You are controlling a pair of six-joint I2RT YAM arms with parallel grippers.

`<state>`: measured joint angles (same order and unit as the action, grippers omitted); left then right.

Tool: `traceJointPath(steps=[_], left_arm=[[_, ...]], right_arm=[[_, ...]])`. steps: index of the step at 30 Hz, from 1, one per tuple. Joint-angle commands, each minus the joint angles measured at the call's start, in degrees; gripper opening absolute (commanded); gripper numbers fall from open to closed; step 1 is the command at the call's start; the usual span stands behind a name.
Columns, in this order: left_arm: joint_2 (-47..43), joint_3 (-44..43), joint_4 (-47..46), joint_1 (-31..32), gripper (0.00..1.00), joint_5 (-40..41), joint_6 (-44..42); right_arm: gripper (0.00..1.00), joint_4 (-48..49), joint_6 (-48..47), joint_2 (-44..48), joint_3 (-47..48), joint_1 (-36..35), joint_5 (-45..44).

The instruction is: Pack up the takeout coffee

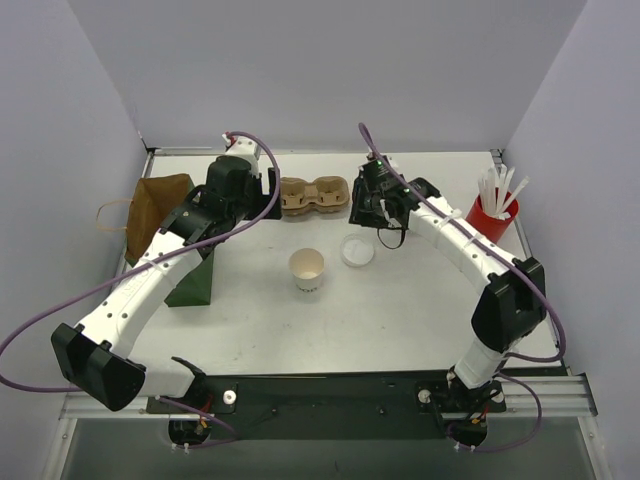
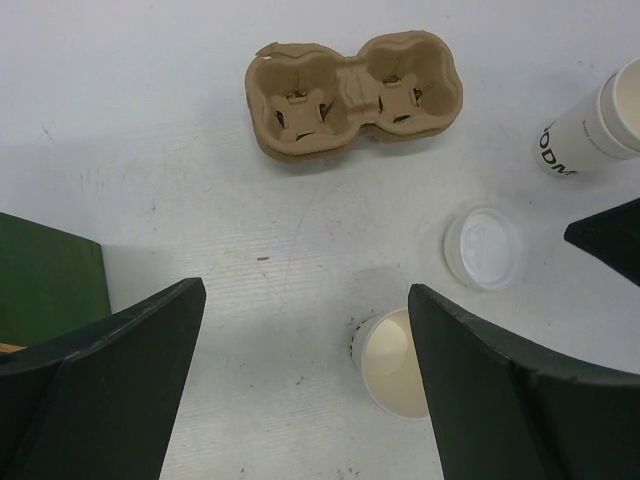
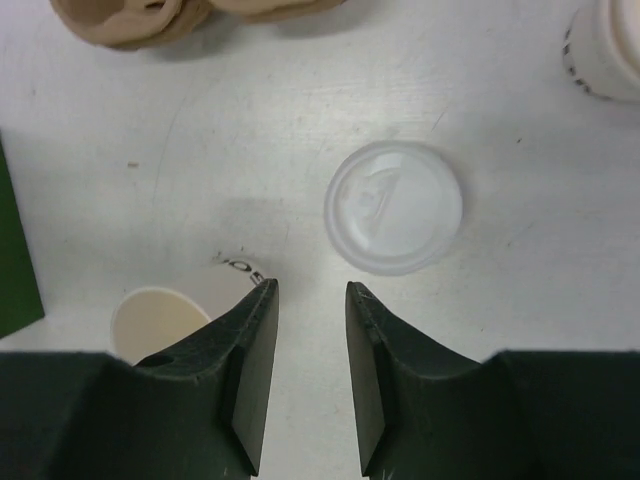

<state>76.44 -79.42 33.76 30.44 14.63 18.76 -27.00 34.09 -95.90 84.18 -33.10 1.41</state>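
**Figure.** Two-arm cell seen from above and from both wrists. The bench (image 1: 400, 310) carries all items.

- **Open cup:** An open cup (image 1: 307, 269) of white paper is seen upright near the bench centre, unlidded, with dark print on its side.
- **Lid:** A round whitish lid (image 1: 358, 252) lies flat on the bench near that cup, to its right and slightly farther back, not touching it.
- **Second cup:** A second cup (image 2: 590, 125) with dark lettering is seen at the upper right edge of the left wrist view, beyond the lid. It is cut off by the frame, so it cannot be told whether it is lidded. In the top view it is not visible.
- **Cup carrier:** The brown pulp cup carrier (image 1: 313, 195) rests farther back. Both of its wells are shown empty in the left wrist view.
- **Left end effector:** The left end effector (image 2: 305, 295) is held above the bench, left of the carrier, with its fingers spread wide and nothing between them.
- **Right end effector:** The right end effector (image 3: 310, 290) is held just behind the lid. Its fingers are narrowly parted and nothing is grasped. In its own view the lid lies ahead of the fingertips, and the open cup is partly hidden behind one finger.
- **Other items:** A paper bag (image 1: 160, 205), dark green outside and brown inside, is placed at the left edge. A red cup (image 1: 491, 220) of white sticks (image 1: 498, 187) is placed at the right edge.
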Motion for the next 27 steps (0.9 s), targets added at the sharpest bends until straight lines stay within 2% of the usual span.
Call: traceJointPath(steps=[1, 13, 27], left_arm=[[-1.6, -0.2, -0.7, -0.6, 0.94, 0.6, -0.9], [-1.5, 0.1, -0.8, -1.0, 0.93, -0.4, -0.7], [-1.9, 0.8, -0.6, -1.3, 0.93, -0.7, -0.4]], right_arm=[[0.28, -3.4, -1.9, -3.6, 4.4, 0.3, -3.9], [0.21, -5.4, -1.9, -18.2, 12.8, 0.3, -4.7], [0.18, -6.1, -1.6, -23.4, 14.5, -0.9, -5.0]])
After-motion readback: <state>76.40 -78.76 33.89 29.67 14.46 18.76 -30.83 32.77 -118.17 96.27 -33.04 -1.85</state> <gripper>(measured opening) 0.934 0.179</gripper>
